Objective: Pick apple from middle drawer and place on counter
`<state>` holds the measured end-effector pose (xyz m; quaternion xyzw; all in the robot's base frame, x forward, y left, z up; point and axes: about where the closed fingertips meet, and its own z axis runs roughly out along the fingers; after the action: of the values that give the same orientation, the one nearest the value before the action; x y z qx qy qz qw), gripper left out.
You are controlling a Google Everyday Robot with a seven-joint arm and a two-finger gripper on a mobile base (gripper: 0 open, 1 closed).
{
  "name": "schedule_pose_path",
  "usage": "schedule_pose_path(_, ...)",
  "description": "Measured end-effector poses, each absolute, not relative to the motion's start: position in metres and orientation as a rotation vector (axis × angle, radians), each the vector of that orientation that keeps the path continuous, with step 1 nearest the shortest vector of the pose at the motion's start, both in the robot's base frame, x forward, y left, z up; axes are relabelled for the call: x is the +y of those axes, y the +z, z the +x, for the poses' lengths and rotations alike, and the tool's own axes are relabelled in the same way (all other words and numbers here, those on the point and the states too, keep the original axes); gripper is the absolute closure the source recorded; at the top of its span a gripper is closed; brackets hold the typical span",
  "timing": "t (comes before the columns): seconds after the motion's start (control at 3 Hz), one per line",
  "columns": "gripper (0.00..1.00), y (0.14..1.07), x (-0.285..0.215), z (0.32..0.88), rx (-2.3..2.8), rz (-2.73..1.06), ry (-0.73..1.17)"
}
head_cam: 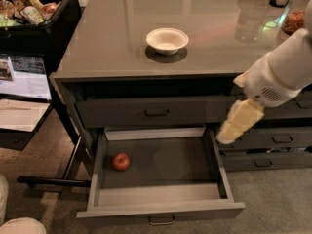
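Observation:
The small red apple (pixel 121 161) lies on the floor of the open middle drawer (pixel 161 208), near its left wall. My gripper (pixel 227 136) hangs from the white arm (pixel 282 72) at the right. It points down-left over the drawer's right wall, well to the right of the apple and above it, and holds nothing. The glossy grey counter (pixel 107 43) spans the top of the cabinet.
A cream-white bowl (pixel 167 40) stands on the counter. A shut shallower drawer (pixel 156 112) sits above the open one, and narrower drawers (pixel 273 145) stand to the right. A black bin of snacks (pixel 29 9) stands at the far left. A clear glass (pixel 251 18) stands at the counter's right.

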<state>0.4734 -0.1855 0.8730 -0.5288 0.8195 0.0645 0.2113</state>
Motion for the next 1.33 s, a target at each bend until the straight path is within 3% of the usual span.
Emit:
schedule_pose_path(1.0,0.00,0.707,-0.032,0.526,2.056,-1.298,0.626)
schedule_pose_path(1.33,0.00,0.709,-0.025,0.547,2.018,-1.233,0.586)
